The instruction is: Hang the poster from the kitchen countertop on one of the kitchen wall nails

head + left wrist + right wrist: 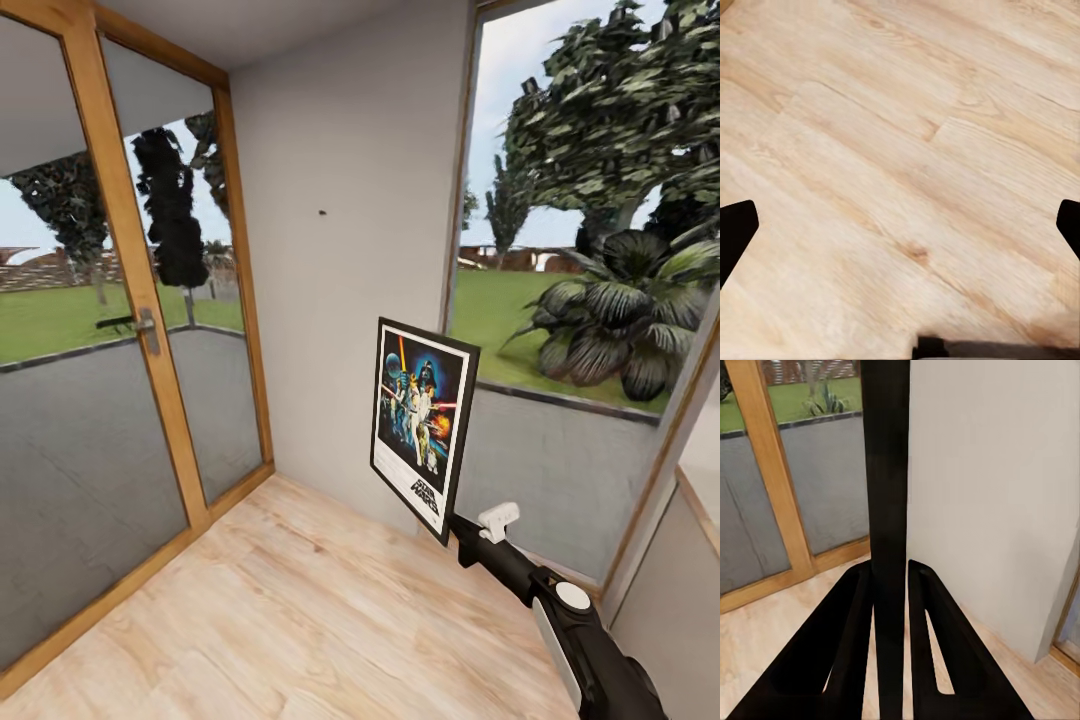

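The poster (422,425), a black-framed Star Wars print, is held upright and slightly tilted in front of the light-grey wall (350,300). My right gripper (453,528) is shut on the poster's lower corner. In the right wrist view the poster (886,472) runs edge-on as a black strip between the two fingers (847,637). A wall nail (322,212) shows as a small dark speck above and left of the poster, well apart from it. My left gripper (900,232) hangs open over the wood floor, holding nothing. The kitchen countertop is partly in view at the far right.
A wood-framed glass door (150,330) with a grey handle (135,322) fills the left side. A large window (590,250) sits right of the wall. Light wood floor (300,620) lies below. The wooden-edged countertop (695,500) stands at the far right.
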You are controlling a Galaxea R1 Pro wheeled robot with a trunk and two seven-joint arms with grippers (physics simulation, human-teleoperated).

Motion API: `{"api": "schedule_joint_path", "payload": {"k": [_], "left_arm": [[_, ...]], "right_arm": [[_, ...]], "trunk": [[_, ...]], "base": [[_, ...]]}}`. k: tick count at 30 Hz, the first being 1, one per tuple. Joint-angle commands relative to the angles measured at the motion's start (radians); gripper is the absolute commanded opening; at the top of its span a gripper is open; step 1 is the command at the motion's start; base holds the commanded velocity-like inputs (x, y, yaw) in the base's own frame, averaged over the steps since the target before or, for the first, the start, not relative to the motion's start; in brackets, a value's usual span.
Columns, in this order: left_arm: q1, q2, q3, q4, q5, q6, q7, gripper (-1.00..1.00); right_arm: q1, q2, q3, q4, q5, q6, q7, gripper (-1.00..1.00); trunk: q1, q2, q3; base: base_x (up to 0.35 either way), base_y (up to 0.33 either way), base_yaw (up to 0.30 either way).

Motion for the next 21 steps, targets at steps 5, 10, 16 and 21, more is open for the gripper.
{"api": "schedule_joint_path", "payload": {"k": [5,10,16,21], "left_arm": [[0.0,0.001,0.002,0.0,0.0,-0.002,-0.001,1.0],[0.0,0.001,0.003,0.001,0.0,-0.002,-0.001,1.0],[0.0,0.001,0.003,0.001,0.0,-0.002,-0.001,1.0],[0.0,0.001,0.003,0.002,0.0,-0.002,-0.001,1.0]], "right_arm": [[0.0,0.0,-0.001,0.0,-0.003,0.001,0.008,-1.0],[-0.001,0.0,-0.001,0.007,-0.003,0.0,0.008,-1.0],[-0.001,0.001,-0.001,0.023,-0.002,0.0,0.008,-1.0],[0.0,0.001,-0.001,0.024,-0.001,0.0,0.008,-1.0]], "trunk": [[0.001,0.0,0.0],[0.001,0.0,0.0],[0.001,0.0,0.0],[0.001,0.0,0.0]], "base": [[0.242,0.275,0.0],[0.217,0.291,0.0],[0.166,0.314,0.0],[0.148,0.321,0.0]]}}
